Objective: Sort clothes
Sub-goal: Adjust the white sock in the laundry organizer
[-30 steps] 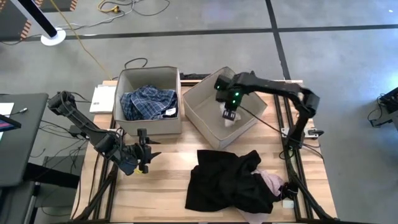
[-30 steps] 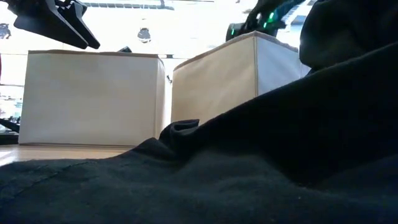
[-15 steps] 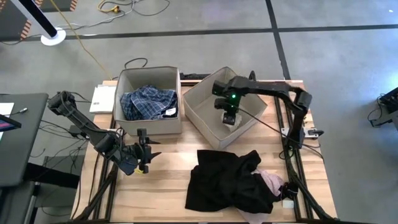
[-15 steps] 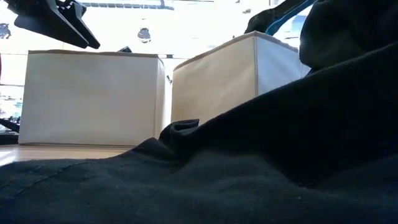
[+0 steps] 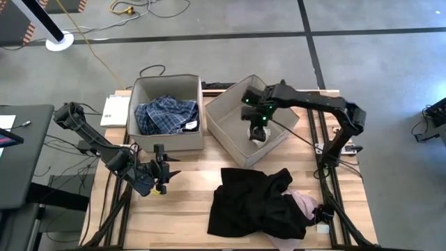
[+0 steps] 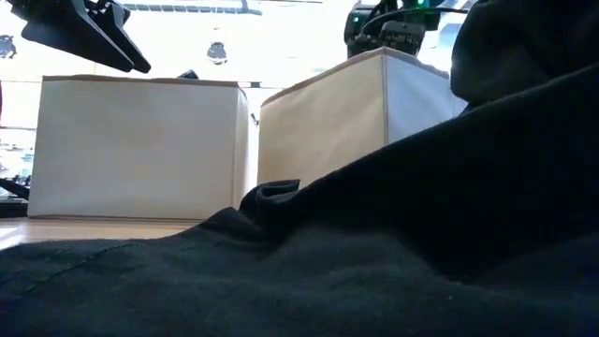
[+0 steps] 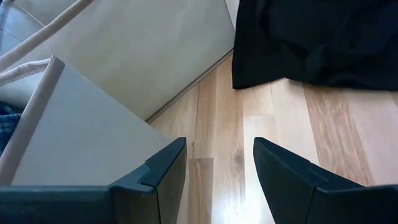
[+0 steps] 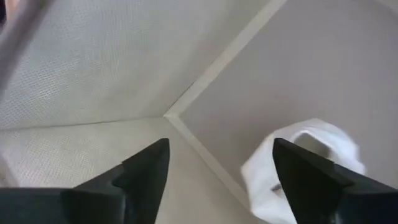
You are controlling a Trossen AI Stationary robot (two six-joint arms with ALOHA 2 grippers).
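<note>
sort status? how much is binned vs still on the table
Done: plaid shirts in the left box; a small white piece lies in the right box. In hand: nothing; the right hand hangs open over that piece, the left hand waits open over the table. Left: the black garment and pink one.

Blue-white plaid shirt in beige left box; white piece in beige right box; black garment lower centre, pink one at its right; light wood table.
</note>
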